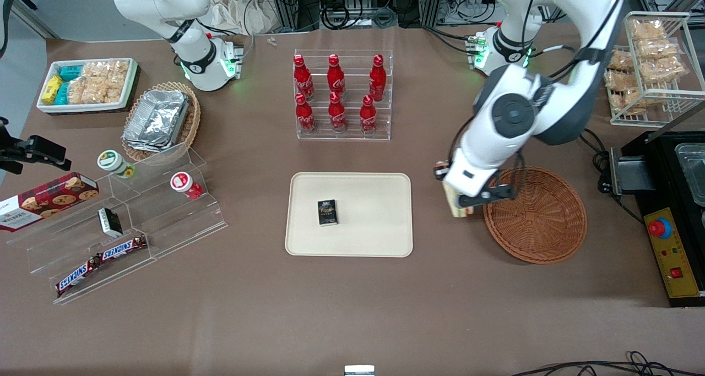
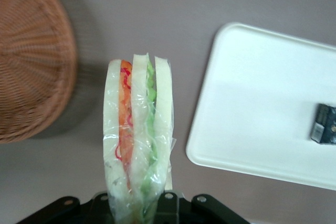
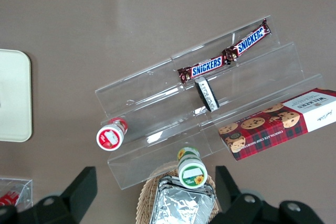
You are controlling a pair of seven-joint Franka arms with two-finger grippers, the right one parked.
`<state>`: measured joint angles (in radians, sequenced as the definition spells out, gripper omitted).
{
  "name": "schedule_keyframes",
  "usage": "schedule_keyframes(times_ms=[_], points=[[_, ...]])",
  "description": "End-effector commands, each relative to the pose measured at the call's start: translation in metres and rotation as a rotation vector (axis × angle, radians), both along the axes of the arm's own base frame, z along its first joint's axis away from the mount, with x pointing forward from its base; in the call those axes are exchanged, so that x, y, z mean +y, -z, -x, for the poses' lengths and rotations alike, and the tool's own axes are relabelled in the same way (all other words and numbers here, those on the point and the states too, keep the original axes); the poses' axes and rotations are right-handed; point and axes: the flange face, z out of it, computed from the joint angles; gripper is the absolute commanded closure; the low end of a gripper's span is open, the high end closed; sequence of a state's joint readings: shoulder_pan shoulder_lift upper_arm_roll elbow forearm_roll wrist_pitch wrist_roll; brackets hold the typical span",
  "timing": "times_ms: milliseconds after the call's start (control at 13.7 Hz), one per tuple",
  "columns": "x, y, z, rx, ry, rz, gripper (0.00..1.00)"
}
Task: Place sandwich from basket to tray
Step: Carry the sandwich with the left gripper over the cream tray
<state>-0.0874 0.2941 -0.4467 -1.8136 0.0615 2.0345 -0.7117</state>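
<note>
We judge the job about halfway: the claw [image 1: 461, 202] grips the sandwich [image 2: 137, 140] (wrapped in clear film) above bare tabletop [image 1: 352, 310], between the basket [image 1: 535, 214] and the tray [image 1: 349, 214]. Left: carry it over the tray's edge and set it down clear of the small black box [image 1: 327, 212]. The arm hides most of the sandwich from the front.

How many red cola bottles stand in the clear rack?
6: three on the upper step, three on the lower step nearer the camera. None seem hidden. The end effector holds the sandwich between basket and tray.
</note>
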Motion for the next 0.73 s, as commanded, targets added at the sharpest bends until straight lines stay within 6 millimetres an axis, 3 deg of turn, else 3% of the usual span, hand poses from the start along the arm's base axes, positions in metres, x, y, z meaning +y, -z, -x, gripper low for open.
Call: schedule_keyframes(times_ms=[0,146,365,438,584,657], points=[[-0.044,0.020,-0.012,-0.004,0.092,0.003,0.87],[-0.057,0.050,-0.020,-0.001,0.129,-0.003,0.86],[-0.092,0.083,-0.012,-0.051,0.189,0.026,0.86],[-0.095,0.098,-0.013,-0.047,0.192,0.041,0.86],[-0.108,0.110,-0.013,-0.065,0.198,0.066,0.87],[-0.113,0.117,-0.010,-0.073,0.214,0.055,0.92]])
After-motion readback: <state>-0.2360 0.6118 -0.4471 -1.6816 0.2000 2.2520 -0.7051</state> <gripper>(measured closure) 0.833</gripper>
